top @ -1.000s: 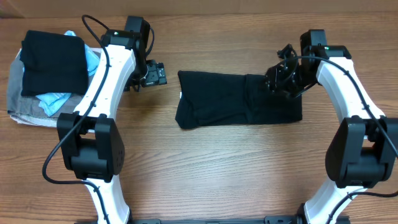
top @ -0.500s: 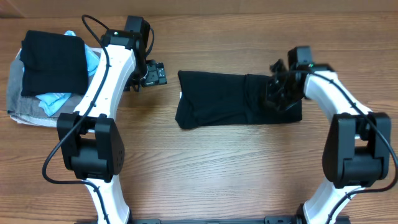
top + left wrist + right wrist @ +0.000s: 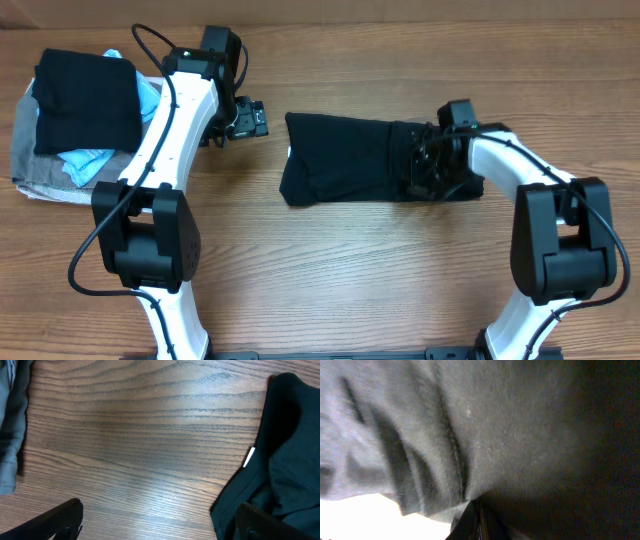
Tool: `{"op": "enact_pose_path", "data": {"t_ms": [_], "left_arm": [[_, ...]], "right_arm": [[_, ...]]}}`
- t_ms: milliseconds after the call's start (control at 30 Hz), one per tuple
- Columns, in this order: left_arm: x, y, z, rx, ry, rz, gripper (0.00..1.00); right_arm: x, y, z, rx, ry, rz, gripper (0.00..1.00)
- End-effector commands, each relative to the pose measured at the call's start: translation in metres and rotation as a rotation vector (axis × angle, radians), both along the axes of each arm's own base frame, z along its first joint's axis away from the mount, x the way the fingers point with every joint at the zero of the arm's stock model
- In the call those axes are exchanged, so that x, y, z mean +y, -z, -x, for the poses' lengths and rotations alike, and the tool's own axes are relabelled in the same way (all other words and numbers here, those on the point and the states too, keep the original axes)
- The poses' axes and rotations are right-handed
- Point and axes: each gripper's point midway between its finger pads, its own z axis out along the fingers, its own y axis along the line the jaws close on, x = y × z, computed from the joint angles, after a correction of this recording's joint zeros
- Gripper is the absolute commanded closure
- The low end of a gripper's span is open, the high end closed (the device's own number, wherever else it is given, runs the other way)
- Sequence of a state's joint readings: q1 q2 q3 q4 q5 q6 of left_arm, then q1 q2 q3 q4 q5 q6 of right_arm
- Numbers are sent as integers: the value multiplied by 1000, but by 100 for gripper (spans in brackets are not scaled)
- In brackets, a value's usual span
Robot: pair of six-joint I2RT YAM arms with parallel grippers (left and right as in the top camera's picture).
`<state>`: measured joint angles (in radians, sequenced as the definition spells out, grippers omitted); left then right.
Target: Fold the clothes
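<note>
Counter [image 3: 340, 280]: brown wood-grain top, darker streaks running left to right, faint sheen in the left wrist view. A paler tan strip shows along the far edge at the top of the overhead view; cannot tell what it is. Nothing more of the room is visible.

Black T-shirt [image 3: 345, 160]: lies mid-counter as a long band running left to right, slightly right of centre. The left end is thicker and rumpled, with the white label [image 3: 248, 456] at the neck edge facing the left arm. The right end is bunched under the right wrist.

Right fingers [image 3: 469, 524]: pressed together, nothing pinched between them, the tips pressing on the shirt from above. The wrist camera is filled with creased dark fabric and one seam line. The arm bends in low over the shirt's right end.

Left fingers [image 3: 57, 520]: spread wide, nothing between them, held over bare wood just left of the shirt's neck end and apart from it.

Far left of the counter: a pile with a folded black garment [image 3: 85, 100] on top, a light-blue garment [image 3: 85, 162] showing beneath it and a grey garment [image 3: 30, 165] at the bottom. The pile is well apart from the shirt.
</note>
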<state>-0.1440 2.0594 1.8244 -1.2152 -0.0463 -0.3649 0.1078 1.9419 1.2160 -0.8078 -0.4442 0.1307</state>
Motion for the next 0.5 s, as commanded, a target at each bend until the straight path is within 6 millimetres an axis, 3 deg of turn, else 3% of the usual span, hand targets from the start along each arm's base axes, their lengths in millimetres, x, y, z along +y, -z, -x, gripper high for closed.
{"op": "enact_pose_path", "data": {"t_ms": [0,133,200,300,467], "left_arm": [[1,0,1,-1,-10,-4,0],[1,0,1,-1,-9,-4,0],[1,0,1,-1,-9,-4,0],[1,0,1,-1,-10,-4,0],[1,0,1,-1,-10,-4,0]], "right_arm": [[-3,-61,-47,-178,19,-22,96],[-2,-101,-75,-274,33,-33,96],[-1,-106,-84,-298,65,-44,96],[0,-103,-92,-301,99,-54,96],[1,-75,-95,-240,117,-52,96]]}}
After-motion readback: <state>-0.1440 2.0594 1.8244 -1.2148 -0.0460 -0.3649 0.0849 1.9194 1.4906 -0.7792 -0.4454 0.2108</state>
